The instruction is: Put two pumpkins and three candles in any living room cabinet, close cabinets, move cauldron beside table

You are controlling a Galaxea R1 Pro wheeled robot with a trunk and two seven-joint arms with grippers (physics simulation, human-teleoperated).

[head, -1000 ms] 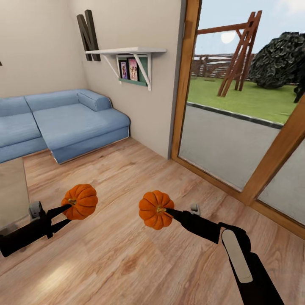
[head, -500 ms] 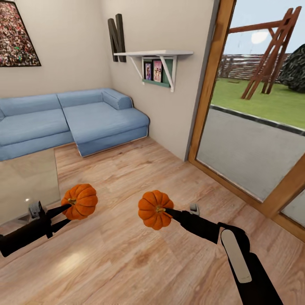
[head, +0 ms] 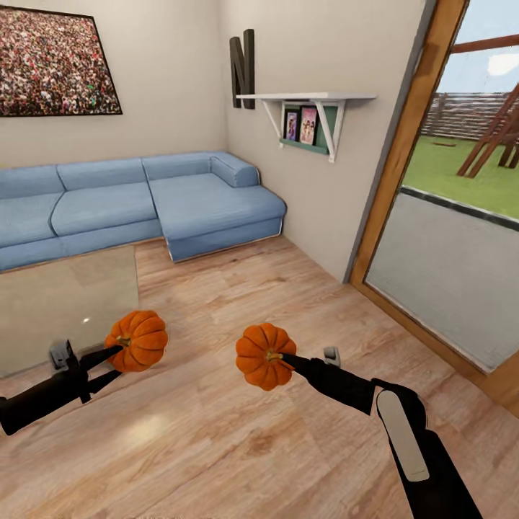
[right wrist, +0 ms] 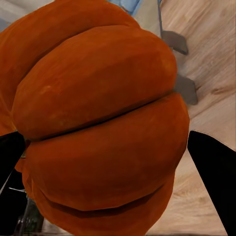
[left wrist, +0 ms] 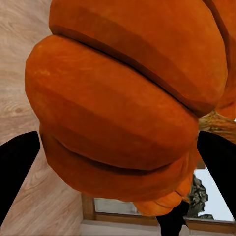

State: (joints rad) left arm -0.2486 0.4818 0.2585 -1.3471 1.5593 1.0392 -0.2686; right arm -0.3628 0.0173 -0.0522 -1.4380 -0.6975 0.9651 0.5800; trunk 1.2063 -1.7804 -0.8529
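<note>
**Two pumpkins held over the living-room floor**

One pumpkin point(head: 138, 340) sits at the lower left of the head view, pinched at its stem end by the left gripper point(head: 115, 364), whose black fingers close on it from the left. The other pumpkin point(head: 264, 356) hangs near the lower centre, gripped the same way by the right gripper point(head: 287, 362), which reaches in from the lower right. Both are held clear of the floor, well apart from each other. In the left wrist view the pumpkin point(left wrist: 123, 98) bulges between two black fingers point(left wrist: 17, 172); the right wrist view shows its pumpkin point(right wrist: 98, 128) likewise flanked by dark fingers point(right wrist: 214, 172).

Beneath them runs a light wooden plank floor point(head: 238, 447) with a soft glare patch at the lower left. A glass-topped table point(head: 65, 303) stands at the left edge, just behind the left pumpkin. Beyond it, a blue sectional sofa point(head: 144, 205) fills the corner against beige walls. A large framed picture point(head: 54, 65) hangs at the upper left; a dark letter "N" point(head: 242, 68) stands on the adjoining wall above a white shelf point(head: 306, 97) with framed photos point(head: 301, 125) under it. At the right, a wood-framed glass door point(head: 404, 166) looks out on pavement, grass and a wooden swing frame point(head: 497, 137).
</note>
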